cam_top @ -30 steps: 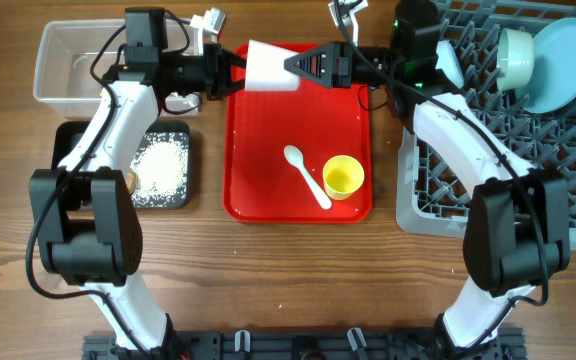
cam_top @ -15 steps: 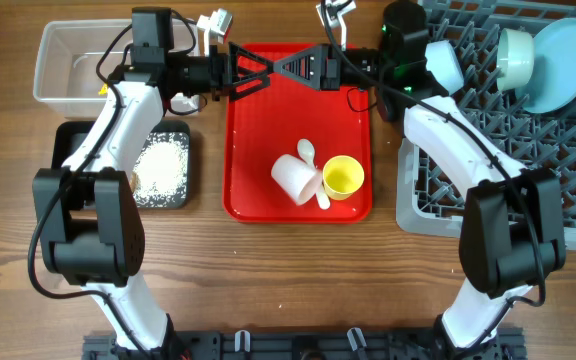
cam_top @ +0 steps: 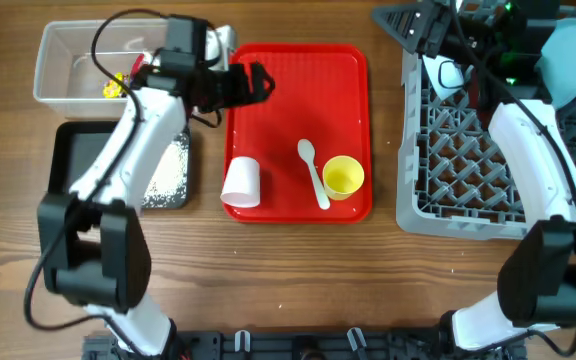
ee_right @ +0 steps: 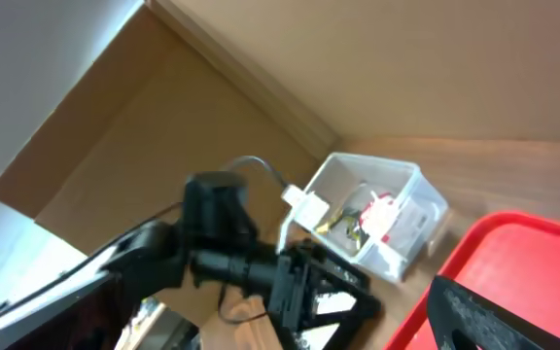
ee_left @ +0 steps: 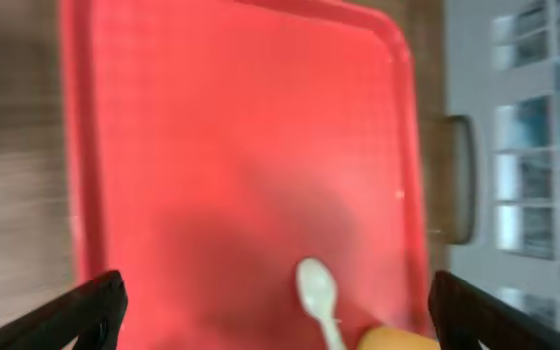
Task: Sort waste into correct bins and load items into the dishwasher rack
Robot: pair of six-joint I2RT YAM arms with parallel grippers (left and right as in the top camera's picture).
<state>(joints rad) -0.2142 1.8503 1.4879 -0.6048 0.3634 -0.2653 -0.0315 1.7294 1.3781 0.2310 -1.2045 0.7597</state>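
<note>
Your left gripper hung spread wide and empty over the red tray's far-left corner. The white cup lay on its side at the tray's near-left rim, long axis along that rim, wider end nearward. Your right gripper, likewise splayed and empty, sat beyond the tray's far-right corner, farther from the cup.

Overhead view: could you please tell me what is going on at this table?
Two robot arms are sorting dishes and waste. Neither holds anything: the left gripper hangs open above the far end of the red tray, the right gripper open over a corner of the rack. A pale cup lies on its side at the tray's left edge, near a spoon and an upright yellow cup.
</note>
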